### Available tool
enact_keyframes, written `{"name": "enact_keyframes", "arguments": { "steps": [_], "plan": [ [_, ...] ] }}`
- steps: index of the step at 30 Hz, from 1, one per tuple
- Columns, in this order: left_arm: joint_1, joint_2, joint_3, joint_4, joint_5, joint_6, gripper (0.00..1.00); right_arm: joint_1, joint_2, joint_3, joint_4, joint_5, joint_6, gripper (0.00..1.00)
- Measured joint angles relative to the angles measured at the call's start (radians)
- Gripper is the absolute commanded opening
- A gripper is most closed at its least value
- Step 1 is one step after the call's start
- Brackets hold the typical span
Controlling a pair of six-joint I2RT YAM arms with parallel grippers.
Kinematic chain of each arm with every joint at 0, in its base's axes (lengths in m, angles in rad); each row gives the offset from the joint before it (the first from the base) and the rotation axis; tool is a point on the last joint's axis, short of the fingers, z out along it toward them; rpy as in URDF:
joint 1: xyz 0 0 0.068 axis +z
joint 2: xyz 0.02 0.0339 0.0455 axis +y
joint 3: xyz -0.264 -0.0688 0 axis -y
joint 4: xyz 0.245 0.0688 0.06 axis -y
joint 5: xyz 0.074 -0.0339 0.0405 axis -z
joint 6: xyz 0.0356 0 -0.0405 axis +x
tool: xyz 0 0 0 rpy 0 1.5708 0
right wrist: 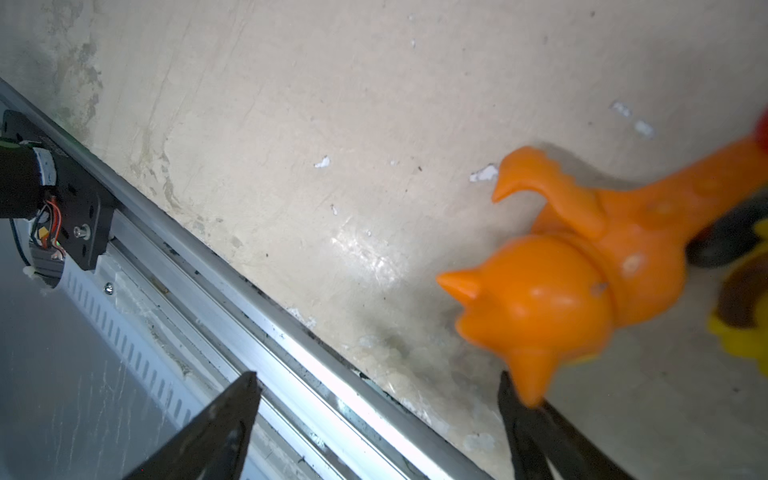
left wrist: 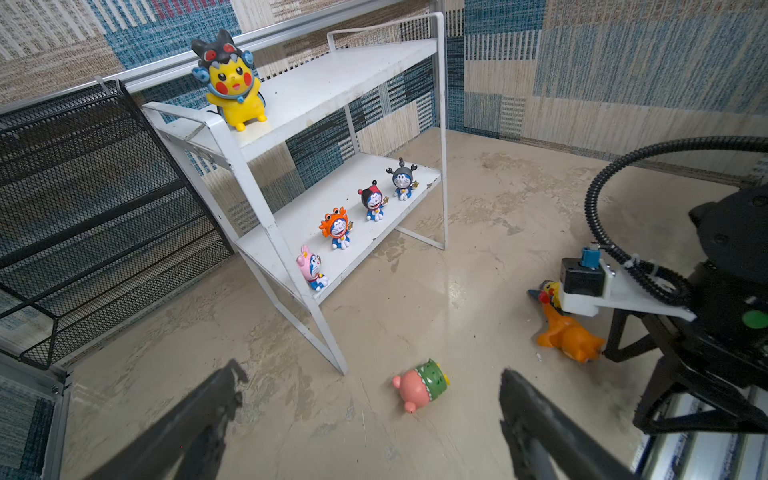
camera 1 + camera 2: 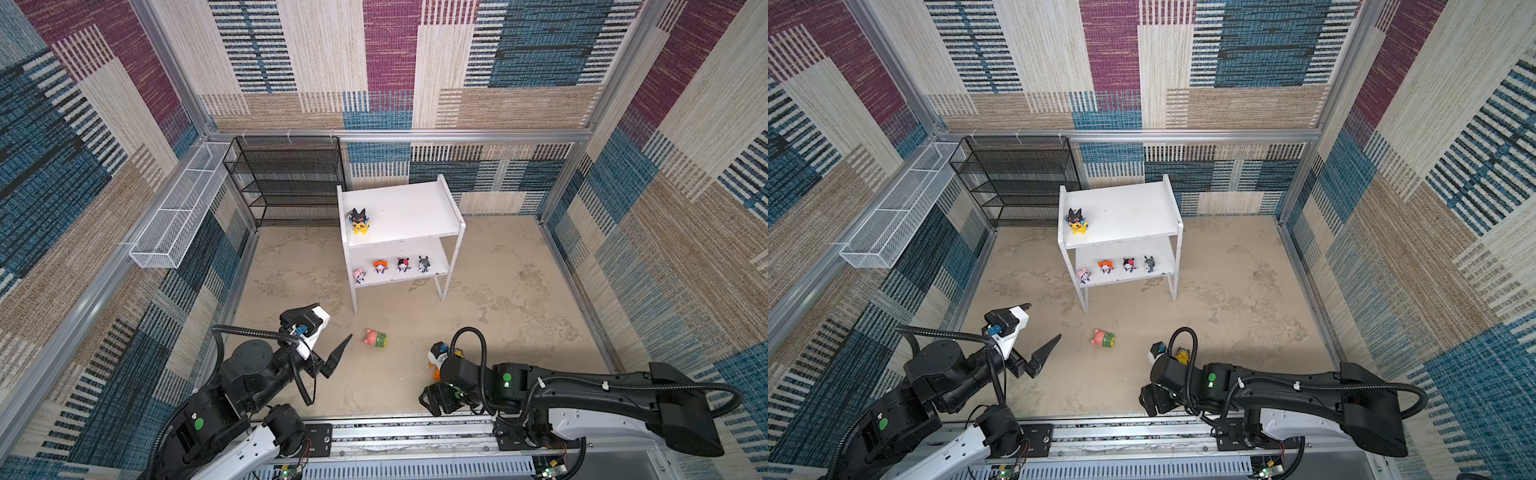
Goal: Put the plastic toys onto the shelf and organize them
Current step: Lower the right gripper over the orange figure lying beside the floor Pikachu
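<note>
Nearest, by the front rail (image 1: 249, 299), the right hand (image 1: 376, 378) stands open and holds nothing. One fingertip (image 1: 528, 436) touches an ear of the orange-hooded toy (image 1: 561, 291), which lies on its side on the tabletop (image 1: 332, 124). A yellow toy (image 2: 550, 289) lies just behind it, mostly hidden by the wrist camera. The left hand (image 2: 370, 376) hovers over the tabletop, jaws wide apart and empty. Just beyond it the pink-and-green toy (image 3: 376, 337) lies on its side, apart from both hands. Farther back stands the shelf (image 3: 411, 208). On its upper board the black-hooded yellow toy (image 3: 359, 220) stands upright at the left front corner. Along the front of the lower board stand 4 tiny toys in a row: pink toy (image 3: 359, 275), orange toy (image 3: 380, 267), black-and-red toy (image 3: 403, 264), grey toy (image 3: 423, 263).
</note>
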Motion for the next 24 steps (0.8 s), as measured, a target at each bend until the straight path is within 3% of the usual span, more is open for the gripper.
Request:
{"name": "enact_keyframes", "arguments": {
  "steps": [9,17,24],
  "plan": [
    [0.014,0.008,-0.001,0.003,0.020,0.000,0.99,-0.008,-0.124,0.009,-0.054,0.084,-0.011,0.91],
    [0.030,0.012,-0.001,0.004,0.045,0.000,0.99,-0.157,-0.111,0.043,-0.036,0.129,-0.090,0.75],
    [0.032,0.012,-0.002,0.004,0.048,-0.001,0.99,-0.213,-0.125,0.038,-0.020,0.122,-0.140,0.61]
  ]
}}
